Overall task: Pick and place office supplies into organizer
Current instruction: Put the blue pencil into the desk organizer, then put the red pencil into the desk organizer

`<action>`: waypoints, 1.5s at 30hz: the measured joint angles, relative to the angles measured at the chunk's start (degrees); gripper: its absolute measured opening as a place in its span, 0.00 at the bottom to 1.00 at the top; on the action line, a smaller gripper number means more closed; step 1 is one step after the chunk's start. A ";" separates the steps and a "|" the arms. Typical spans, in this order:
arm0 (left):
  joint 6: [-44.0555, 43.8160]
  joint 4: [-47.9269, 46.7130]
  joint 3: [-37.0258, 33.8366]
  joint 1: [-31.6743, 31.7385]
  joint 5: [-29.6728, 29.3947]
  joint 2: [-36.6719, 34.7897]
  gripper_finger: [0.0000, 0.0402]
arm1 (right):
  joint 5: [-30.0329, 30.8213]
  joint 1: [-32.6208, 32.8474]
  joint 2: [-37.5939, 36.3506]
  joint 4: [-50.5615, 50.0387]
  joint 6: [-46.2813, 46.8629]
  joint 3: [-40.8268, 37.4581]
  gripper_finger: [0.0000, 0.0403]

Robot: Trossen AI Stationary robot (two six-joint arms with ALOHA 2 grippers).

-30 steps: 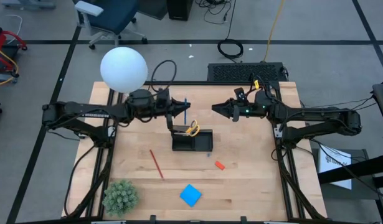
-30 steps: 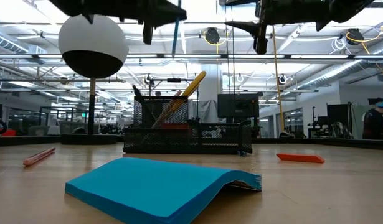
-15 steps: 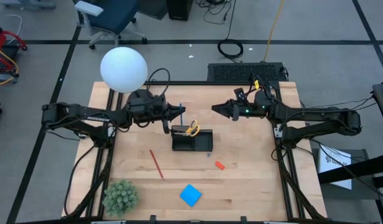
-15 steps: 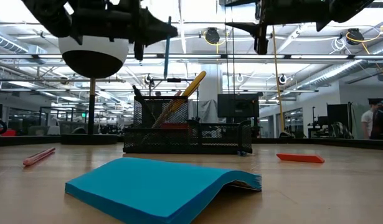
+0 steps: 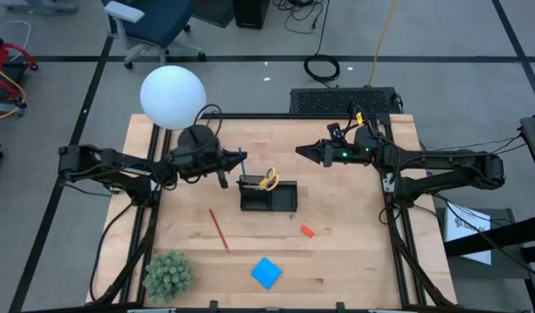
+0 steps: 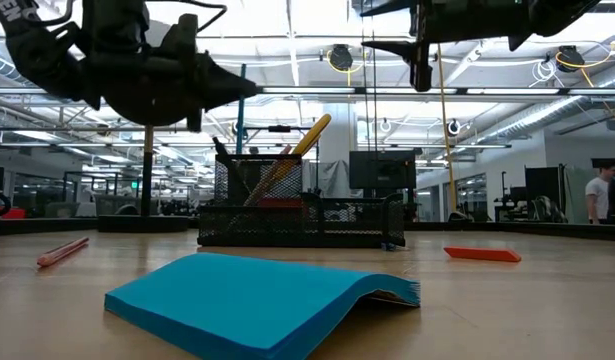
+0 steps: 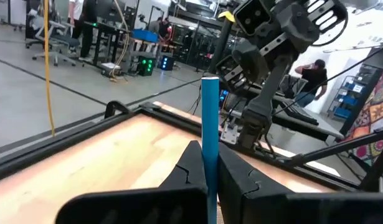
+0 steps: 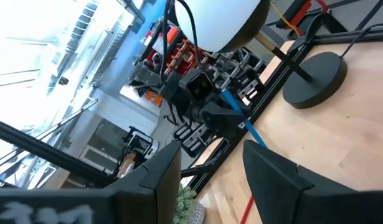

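Note:
My left gripper (image 5: 238,158) is shut on a thin blue pen (image 7: 210,112), which stands upright in the air over the left end of the black mesh organizer (image 5: 269,195). In the low view the pen (image 6: 239,115) hangs above the organizer's (image 6: 297,215) tall compartment side. Yellow-handled scissors (image 5: 269,181) stick out of that compartment. A red pencil (image 5: 218,229), a small orange-red eraser (image 5: 307,231) and a blue note pad (image 5: 266,272) lie flat on the table. My right gripper (image 5: 302,151) hovers open and holds nothing, beyond the organizer's far right side. My left gripper pinches the blue pen's shaft (image 7: 210,134) between its two fingers (image 7: 191,168), in the pen's upper part. The fingers point level, come from the table's left side and lie across the pen. The pen stands upright, lifted clear, with its lower end below the fingers.
A white globe lamp (image 5: 172,96) stands at the far left, close behind my left arm, on a round black base (image 8: 316,78). A green spiky plant (image 5: 168,275) sits at the near left corner. Bare wood lies between the organizer and the note pad.
My left gripper has sunk and drawn back toward the table's left edge, down toward the organizer's left end. It stays shut on the blue pen, which has come down with it and stays upright.

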 joint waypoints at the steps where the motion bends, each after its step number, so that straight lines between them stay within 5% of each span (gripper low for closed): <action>1: 0.00 -0.08 -0.14 0.03 0.00 0.10 0.00 | 0.08 0.00 0.00 -0.06 -0.02 0.00 0.40; 28: 12.75 -0.69 -0.13 -0.89 6.27 1.68 0.01 | 1.48 -0.28 0.00 -0.89 1.01 0.00 0.40; 45: 6.75 -0.55 -0.11 -0.89 4.98 1.68 0.27 | 3.14 -0.28 0.00 -1.00 0.98 0.00 0.40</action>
